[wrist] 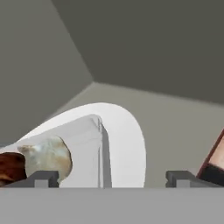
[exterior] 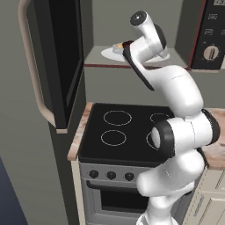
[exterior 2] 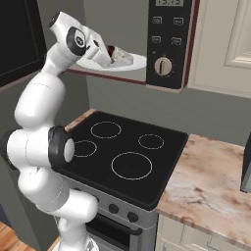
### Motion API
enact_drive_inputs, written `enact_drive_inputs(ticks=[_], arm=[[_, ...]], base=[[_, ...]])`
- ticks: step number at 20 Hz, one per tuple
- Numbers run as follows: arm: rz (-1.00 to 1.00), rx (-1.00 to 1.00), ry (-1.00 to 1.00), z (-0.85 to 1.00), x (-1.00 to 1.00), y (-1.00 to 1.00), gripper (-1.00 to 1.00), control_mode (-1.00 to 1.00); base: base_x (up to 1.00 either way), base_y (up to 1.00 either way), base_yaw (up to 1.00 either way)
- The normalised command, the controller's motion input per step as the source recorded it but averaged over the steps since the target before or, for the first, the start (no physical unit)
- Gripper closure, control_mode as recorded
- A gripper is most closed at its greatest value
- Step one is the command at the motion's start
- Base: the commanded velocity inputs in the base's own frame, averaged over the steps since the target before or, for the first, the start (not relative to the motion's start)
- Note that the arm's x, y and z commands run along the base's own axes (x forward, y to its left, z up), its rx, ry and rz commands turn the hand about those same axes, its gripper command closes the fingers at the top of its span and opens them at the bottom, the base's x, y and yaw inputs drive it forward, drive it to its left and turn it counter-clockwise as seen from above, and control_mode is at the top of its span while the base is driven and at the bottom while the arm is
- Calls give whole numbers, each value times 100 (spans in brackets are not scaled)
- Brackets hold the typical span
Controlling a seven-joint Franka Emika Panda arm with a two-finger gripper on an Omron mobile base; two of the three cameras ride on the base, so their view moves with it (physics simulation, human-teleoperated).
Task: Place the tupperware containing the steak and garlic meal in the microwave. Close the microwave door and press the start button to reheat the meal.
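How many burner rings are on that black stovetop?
4 in the right base view: back left, back right, a large one at front right, and front left, partly hidden behind the arm.

The translucent tupperware (wrist: 85, 144) with steak (wrist: 11, 166) and garlic (wrist: 48, 157) lies flat on the round plate (wrist: 127, 144) inside the open microwave (exterior 2: 169, 44), door (exterior: 61, 57) swung left.

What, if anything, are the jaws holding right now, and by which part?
Nothing: the gripper is open, and the tupperware sits released on the microwave's round plate.
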Motion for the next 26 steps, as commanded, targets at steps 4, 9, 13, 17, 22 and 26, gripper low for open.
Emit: enact_drive_inputs(ticks=[4,9,13,17,22,26], arm=[[1,0,-3,23,-100,0,-100,-100],[18,-11,0,32,-100,10,-100,-100],[41,-39,1,22,-100,20,-100,-100],[51,-53,8,1,-100,27,-100,-100],[47,-58,11,5,-100,37,-100,-100],[28,-59,17,24,-84,48,-100,-100]], base=[[0,0,0],[0,0,0],[0,0,0],[0,0,0],[0,0,0],[0,0,0]])
